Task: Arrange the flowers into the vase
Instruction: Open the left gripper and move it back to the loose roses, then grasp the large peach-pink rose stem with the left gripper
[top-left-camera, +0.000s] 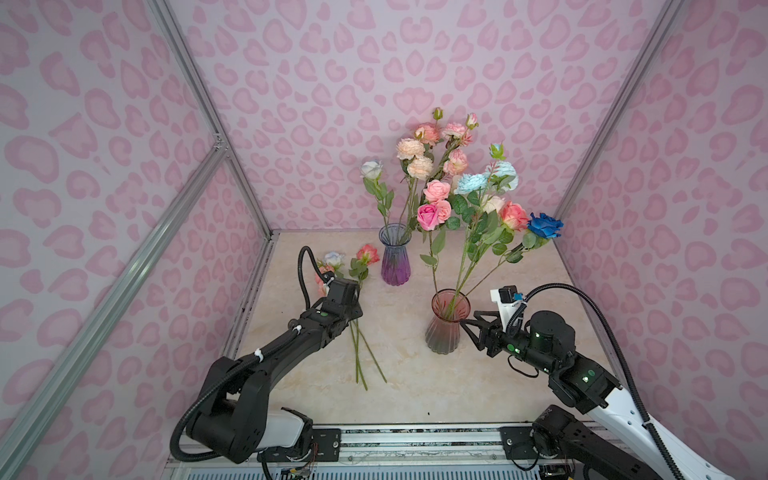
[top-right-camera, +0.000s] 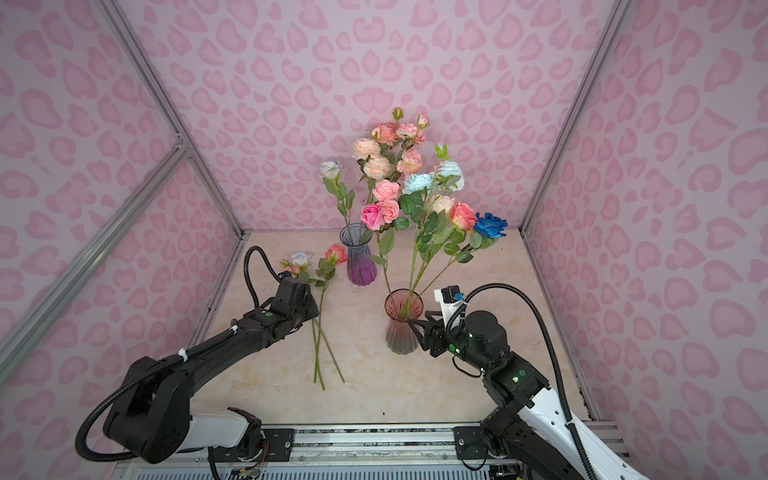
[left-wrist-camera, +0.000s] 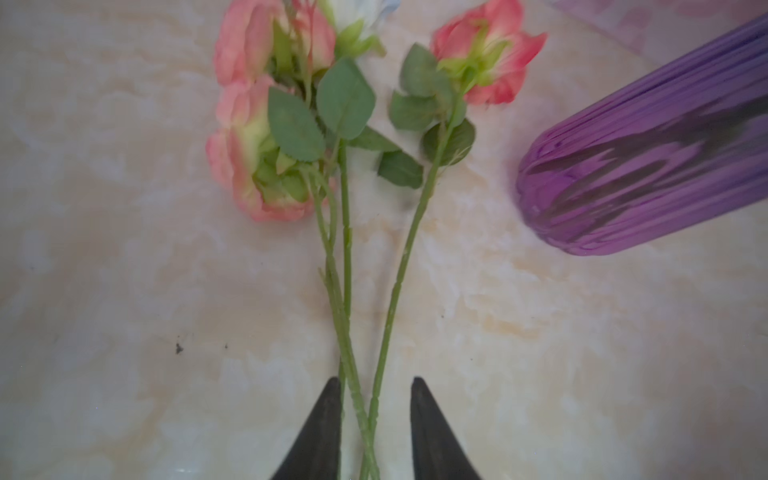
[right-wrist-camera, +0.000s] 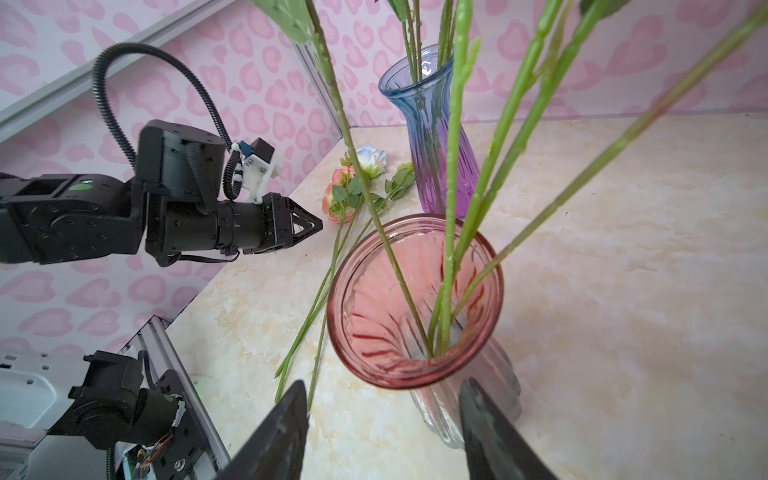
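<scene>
Left gripper (left-wrist-camera: 374, 384) is lowered over three loose flowers (left-wrist-camera: 345, 257) lying on the table (left-wrist-camera: 124, 270). Its jaws are parted and sit astride the stems at the point where these converge. No clamp is made: a gap shows between one finger and the nearest stem. Blooms lie ahead of the fingertips; cut ends trail behind, beneath the arm. Judged step: selecting a stem for pick-up. Straddling the converging stems risks taking more than one at once.

Right gripper (right-wrist-camera: 384, 381) is likewise open, with its jaws beside the pink vase (right-wrist-camera: 334, 307), not around it. One finger stands clear of the glass; contact at the other cannot be confirmed. Probable purpose: bracing the vase against tipping, since the tall stems inside fan out over the rim and make it top-heavy.

Purple vase (left-wrist-camera: 644, 166) stands beyond the left fingertips, offset toward the right gripper, and holds a few stems. Most flowers are already in vases; three lie loose.
</scene>
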